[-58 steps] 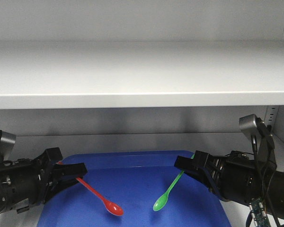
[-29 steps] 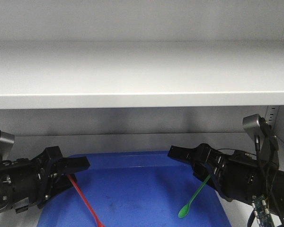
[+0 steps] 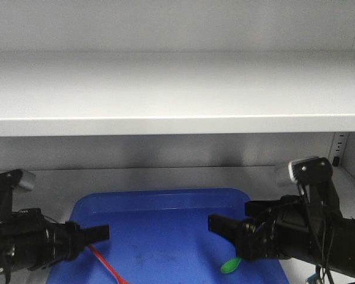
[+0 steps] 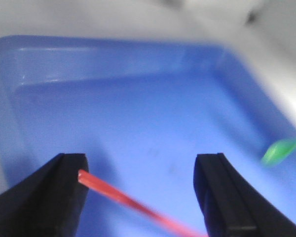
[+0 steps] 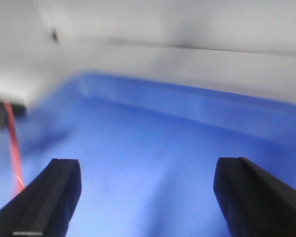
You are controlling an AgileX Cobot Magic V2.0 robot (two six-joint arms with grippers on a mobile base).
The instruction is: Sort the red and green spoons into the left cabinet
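Observation:
The red spoon lies slanted in the blue tray on the left cabinet's lower shelf. In the left wrist view its handle ends against the inner face of one finger of my left gripper, whose jaws stand wide open. Only the bowl of the green spoon shows in the front view; it rests in the tray just below my right gripper. It shows as a green blur at the left wrist view's right edge. My right gripper is open over bare tray floor.
A wide pale shelf of the cabinet hangs over the tray. The cabinet's back wall stands close behind the tray. A slotted upright is at the right. Both black arms fill the lower corners.
Both grippers have opened and sunk slightly. The red and green spoons have left the jaws and now rest lower in the tray.

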